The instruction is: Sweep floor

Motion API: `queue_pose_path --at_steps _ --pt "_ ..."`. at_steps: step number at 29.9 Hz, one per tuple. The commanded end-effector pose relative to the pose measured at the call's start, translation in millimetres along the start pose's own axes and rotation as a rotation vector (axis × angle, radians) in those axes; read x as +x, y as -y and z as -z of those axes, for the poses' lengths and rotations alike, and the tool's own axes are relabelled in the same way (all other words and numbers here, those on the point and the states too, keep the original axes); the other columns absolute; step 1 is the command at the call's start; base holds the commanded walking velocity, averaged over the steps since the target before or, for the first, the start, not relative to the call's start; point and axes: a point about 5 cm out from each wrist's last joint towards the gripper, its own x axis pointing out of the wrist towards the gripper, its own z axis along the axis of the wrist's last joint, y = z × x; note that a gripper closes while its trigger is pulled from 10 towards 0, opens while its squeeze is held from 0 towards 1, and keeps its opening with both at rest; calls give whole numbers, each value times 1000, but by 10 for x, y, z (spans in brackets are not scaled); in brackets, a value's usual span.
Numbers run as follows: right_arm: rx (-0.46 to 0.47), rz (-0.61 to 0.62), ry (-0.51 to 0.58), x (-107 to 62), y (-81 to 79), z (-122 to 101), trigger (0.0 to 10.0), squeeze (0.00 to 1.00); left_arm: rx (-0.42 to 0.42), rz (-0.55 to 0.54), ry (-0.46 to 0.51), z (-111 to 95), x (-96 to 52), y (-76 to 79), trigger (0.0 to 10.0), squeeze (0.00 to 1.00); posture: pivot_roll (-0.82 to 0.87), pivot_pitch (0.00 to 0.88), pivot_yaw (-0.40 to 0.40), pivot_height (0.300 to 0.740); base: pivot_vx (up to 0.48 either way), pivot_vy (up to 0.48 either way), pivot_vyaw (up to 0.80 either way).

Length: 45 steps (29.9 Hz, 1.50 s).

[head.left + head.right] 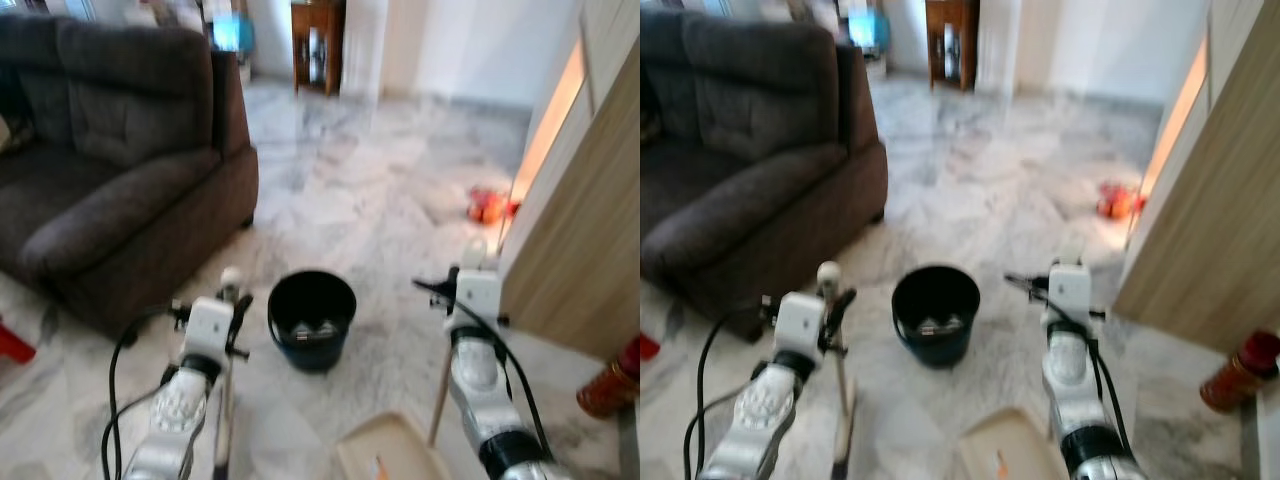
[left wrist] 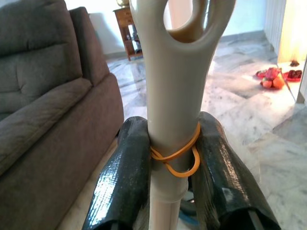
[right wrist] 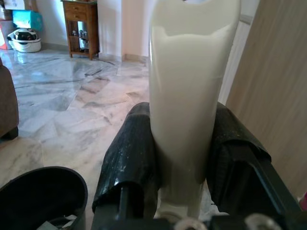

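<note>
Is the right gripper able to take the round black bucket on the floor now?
Probably not: the right gripper is already shut on the cream dustpan handle, though the black bucket stands unobstructed nearby.

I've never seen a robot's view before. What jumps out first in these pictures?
Two silver arms reach forward, each gripper clamped on a cream handle: the left gripper on a broom handle, the right gripper on a dustpan handle. Between them a black bucket stands on the marble floor, with a dark sofa on the left.
</note>
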Motion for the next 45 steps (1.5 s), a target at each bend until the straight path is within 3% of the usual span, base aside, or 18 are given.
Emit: queue_pose_path --at_steps 1,8,45 --pt "5 2 12 51 -1 -57 10000 0 24 2 33 -73 38 -23 10000 0 80 0 5 740 0 0 0" --pt "18 10 -28 55 25 -4 10000 0 19 3 32 -71 39 -17 10000 0 82 0 3 740 0 0 -80" --pt "22 32 -63 60 20 41 10000 0 46 14 21 -62 64 4 10000 0 84 0 6 740 0 -38 -800"
